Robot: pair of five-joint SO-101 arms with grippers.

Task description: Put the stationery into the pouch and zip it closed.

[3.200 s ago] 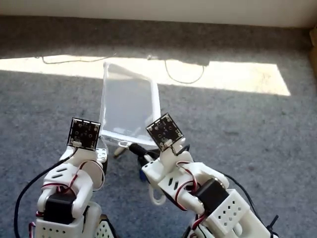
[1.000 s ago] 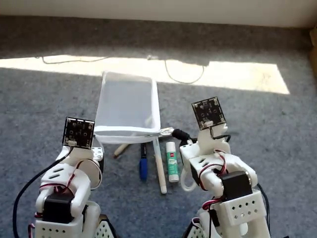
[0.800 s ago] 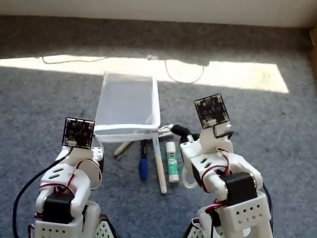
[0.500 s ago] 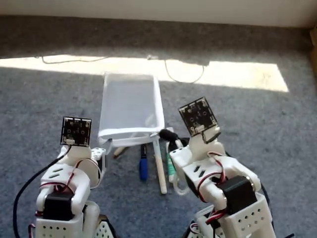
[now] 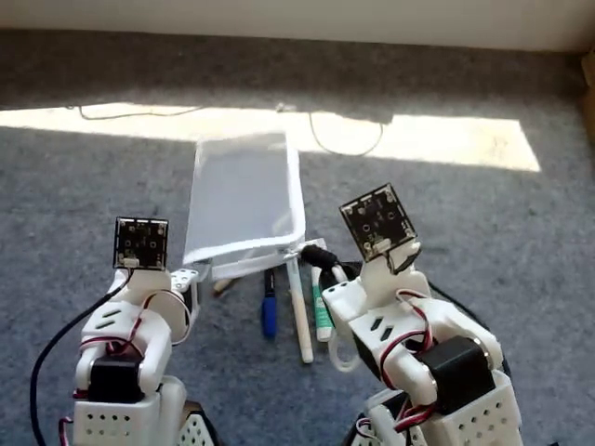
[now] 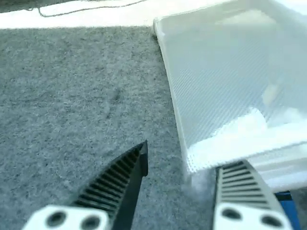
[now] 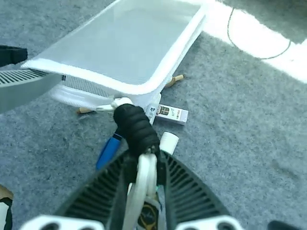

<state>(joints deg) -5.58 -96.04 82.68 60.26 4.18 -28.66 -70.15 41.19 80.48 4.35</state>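
Note:
The white mesh pouch (image 5: 244,197) has its zippered edge toward the arms, held up off the carpet. My right gripper (image 5: 323,271) (image 7: 143,158) is shut on the white strap with a black knob (image 7: 135,127) tied to the zipper pull (image 7: 117,103) at the pouch's near right corner. My left gripper (image 5: 195,277) (image 6: 189,155) is open, its fingers either side of the pouch's near left corner (image 6: 192,165). A blue pen (image 5: 269,311), a white pen (image 5: 300,321) and a glue stick (image 5: 321,314) lie on the carpet between the arms. A wooden pencil (image 5: 221,285) pokes out from under the pouch.
A small white labelled piece (image 7: 168,113) lies by the pouch's corner. Pale shapes (image 6: 268,93) show through the mesh. Grey carpet (image 5: 483,251) stretches right of the arms. A thin cable (image 5: 344,149) crosses the sunlit strip behind the pouch.
The right gripper dragged the zipper strap from the pouch's left end to its right end, then drifted back left. The pouch swung with it. The left arm drew back slightly.

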